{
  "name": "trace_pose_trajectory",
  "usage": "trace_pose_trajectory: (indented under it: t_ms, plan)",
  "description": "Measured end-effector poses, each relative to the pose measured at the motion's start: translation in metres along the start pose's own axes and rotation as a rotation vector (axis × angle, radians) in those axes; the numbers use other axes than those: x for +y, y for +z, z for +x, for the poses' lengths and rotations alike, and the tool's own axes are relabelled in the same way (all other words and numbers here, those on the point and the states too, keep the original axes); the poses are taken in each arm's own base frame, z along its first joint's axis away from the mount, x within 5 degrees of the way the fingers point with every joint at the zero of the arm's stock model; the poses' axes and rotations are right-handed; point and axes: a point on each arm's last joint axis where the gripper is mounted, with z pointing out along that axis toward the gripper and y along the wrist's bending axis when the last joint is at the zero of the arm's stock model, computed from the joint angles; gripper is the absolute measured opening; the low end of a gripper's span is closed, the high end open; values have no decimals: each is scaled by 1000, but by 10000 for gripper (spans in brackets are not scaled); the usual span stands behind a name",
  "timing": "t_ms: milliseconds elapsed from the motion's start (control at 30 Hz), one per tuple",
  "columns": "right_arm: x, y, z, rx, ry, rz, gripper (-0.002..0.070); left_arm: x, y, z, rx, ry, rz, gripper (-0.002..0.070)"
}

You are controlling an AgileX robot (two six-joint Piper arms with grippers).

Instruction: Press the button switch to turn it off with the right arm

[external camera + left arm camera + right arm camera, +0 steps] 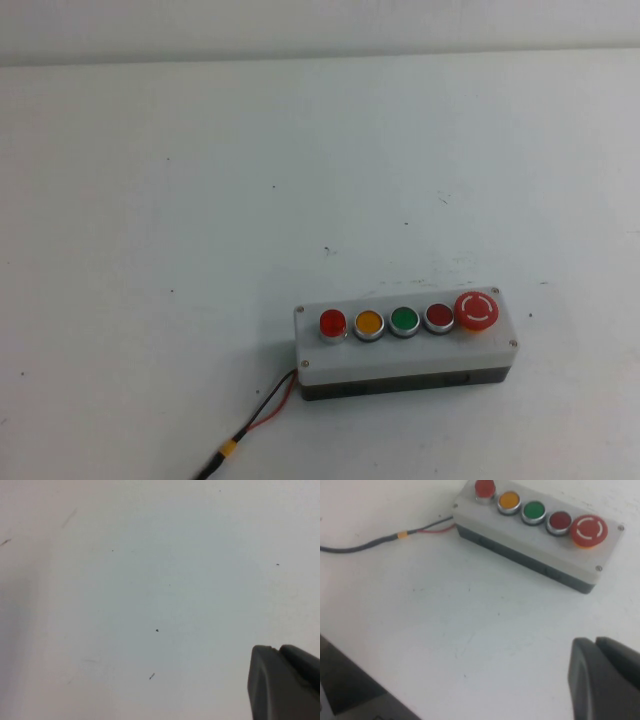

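The button switch (333, 323) is the small round bright-red button with a silver ring at the left end of the white five-button box (400, 357), near the table's front. It also shows in the right wrist view (484, 488), at one end of the box (530, 534). Neither arm shows in the high view. My right gripper (595, 641) is shut and empty, hovering over bare table well short of the box. My left gripper (277, 650) is shut and empty over bare table, with no task object in its view.
Along the box sit a yellow button (369, 323), a green button (404, 320), a darker red button (439, 316) and a large red mushroom button (476, 309). A black cable with red wire (262, 415) leaves the box's left end. The table's edge (350, 680) shows in the right wrist view.
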Motion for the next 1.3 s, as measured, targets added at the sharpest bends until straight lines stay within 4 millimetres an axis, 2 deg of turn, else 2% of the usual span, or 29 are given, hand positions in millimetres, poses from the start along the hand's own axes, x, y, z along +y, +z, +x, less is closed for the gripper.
trace_pose_trajectory:
  t_ms: [100,333,467,533,633,767,900,1033,1133,1300]
  plan:
    - [-4,3,17,8,-5,10,-16,0,0,0,0,0,0,-2]
    - [-15,31,44,102,-37,92,-16,0,0,0,0,0,0,-2]
    - [-29,40,61,75,29,175,-16,0,0,0,0,0,0,-2]
    - [-37,44,65,-44,82,209,-16,0,0,0,0,0,0,-2]
    - [-49,55,75,-326,200,259,-16,0,0,0,0,0,0,-2]
    - [-64,61,99,-705,289,376,-16,0,0,0,0,0,0,-2]
    - [-70,68,128,-856,318,471,-16,0,0,0,0,0,0,-2]
    - [-69,77,148,-858,326,487,-16,0,0,0,0,0,0,-2]
    - [-67,78,154,-846,330,486,-16,0,0,0,0,0,0,-2]
    - [-67,85,167,-707,353,497,-16,0,0,0,0,0,0,-2]
